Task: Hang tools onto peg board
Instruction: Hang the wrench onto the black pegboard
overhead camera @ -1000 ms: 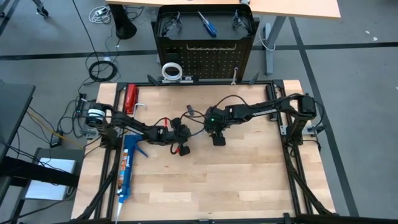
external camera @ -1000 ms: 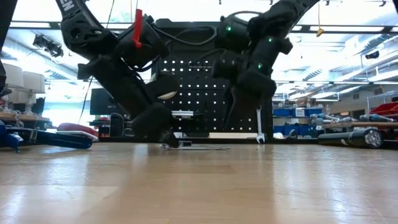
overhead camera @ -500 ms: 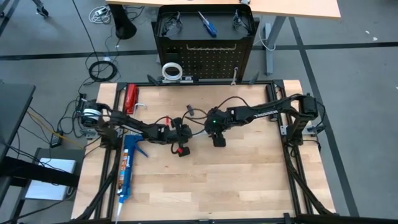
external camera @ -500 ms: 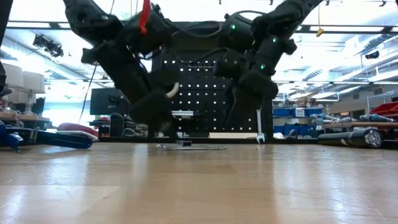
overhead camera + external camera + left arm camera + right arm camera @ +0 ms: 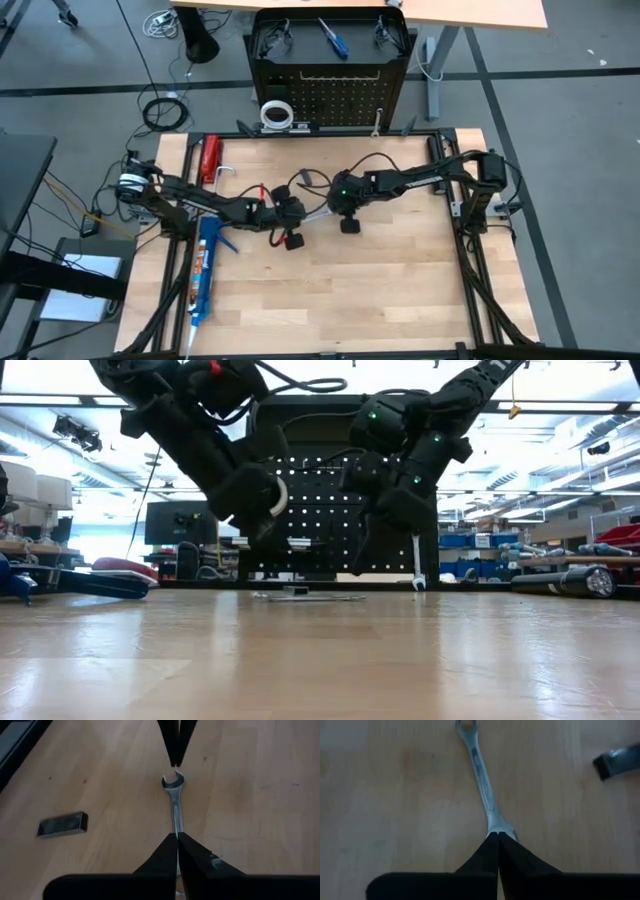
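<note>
Wrench (image 5: pixel 174 805) flat on the table below both end effectors; markings on shank unreadable.

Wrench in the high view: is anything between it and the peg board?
A small metal block. The wrench lies flat on the table below the left gripper and the right gripper. The wood toward the peg board looks otherwise bare; the block lies flat.

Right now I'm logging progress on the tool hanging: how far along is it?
Done: a tape roll and one wrench sit on the peg board. In hand: nothing; the second wrench lies on the table. Left: hanging it.
</note>
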`<state>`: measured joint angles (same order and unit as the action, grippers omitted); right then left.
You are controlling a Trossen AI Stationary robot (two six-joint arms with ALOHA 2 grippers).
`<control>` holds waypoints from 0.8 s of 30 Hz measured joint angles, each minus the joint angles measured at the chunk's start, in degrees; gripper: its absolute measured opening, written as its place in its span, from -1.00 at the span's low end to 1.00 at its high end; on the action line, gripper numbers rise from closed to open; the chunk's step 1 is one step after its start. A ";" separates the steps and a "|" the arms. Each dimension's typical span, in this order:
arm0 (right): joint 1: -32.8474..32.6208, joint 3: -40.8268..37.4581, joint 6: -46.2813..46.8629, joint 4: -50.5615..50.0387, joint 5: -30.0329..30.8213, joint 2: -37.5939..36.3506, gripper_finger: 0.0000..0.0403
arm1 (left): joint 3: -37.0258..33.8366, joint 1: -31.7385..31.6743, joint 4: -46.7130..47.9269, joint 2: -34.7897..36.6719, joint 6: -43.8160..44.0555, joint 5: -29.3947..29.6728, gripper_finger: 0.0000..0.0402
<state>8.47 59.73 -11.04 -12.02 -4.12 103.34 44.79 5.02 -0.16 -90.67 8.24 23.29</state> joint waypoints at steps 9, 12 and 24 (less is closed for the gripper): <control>0.03 0.04 0.70 3.42 0.18 4.34 -0.97 | -4.32 1.00 0.03 0.00 4.90 -1.39 -0.88; 0.49 0.29 1.27 3.77 -0.36 5.86 -0.96 | -4.85 1.05 -0.26 0.00 5.56 -1.71 -0.83; 1.07 0.35 3.75 4.05 -2.93 7.27 -0.93 | -4.91 1.00 2.08 0.02 5.49 -2.36 -0.68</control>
<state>9.54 60.07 -7.30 -7.97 -7.05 110.61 39.88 6.02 1.91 -90.65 13.74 20.93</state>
